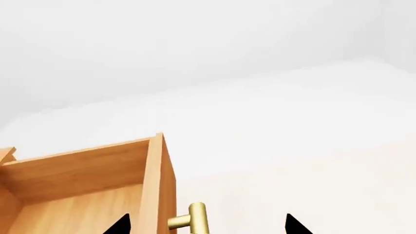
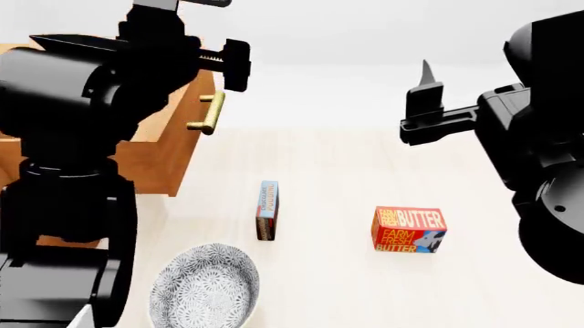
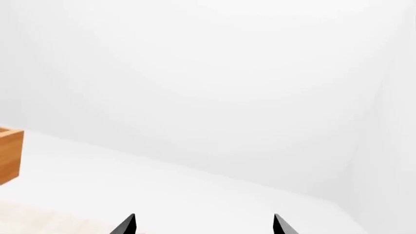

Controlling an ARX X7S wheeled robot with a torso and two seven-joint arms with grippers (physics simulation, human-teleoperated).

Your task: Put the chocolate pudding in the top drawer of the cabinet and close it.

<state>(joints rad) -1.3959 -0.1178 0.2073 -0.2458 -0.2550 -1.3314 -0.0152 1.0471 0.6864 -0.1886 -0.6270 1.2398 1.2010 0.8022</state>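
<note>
The chocolate pudding (image 2: 267, 210), a thin light blue and red-brown box, stands on edge on the pale table, in front of the cabinet (image 2: 11, 164). The top drawer (image 2: 174, 116) is pulled open; its brass handle (image 2: 208, 113) faces the table. In the left wrist view my left gripper (image 1: 208, 226) is open, one fingertip (image 1: 120, 225) over the drawer's inside (image 1: 78, 195), the other (image 1: 295, 226) outside, with the handle (image 1: 195, 219) between them. My right gripper (image 3: 204, 225) is open and empty, raised above the table at the right (image 2: 425, 89).
A red-orange Farm Fresh Butter box (image 2: 409, 229) lies right of the pudding. A patterned grey bowl (image 2: 204, 287) sits near the front, left of centre. My left arm (image 2: 91, 96) hides most of the cabinet. A cabinet corner (image 3: 9, 156) shows in the right wrist view.
</note>
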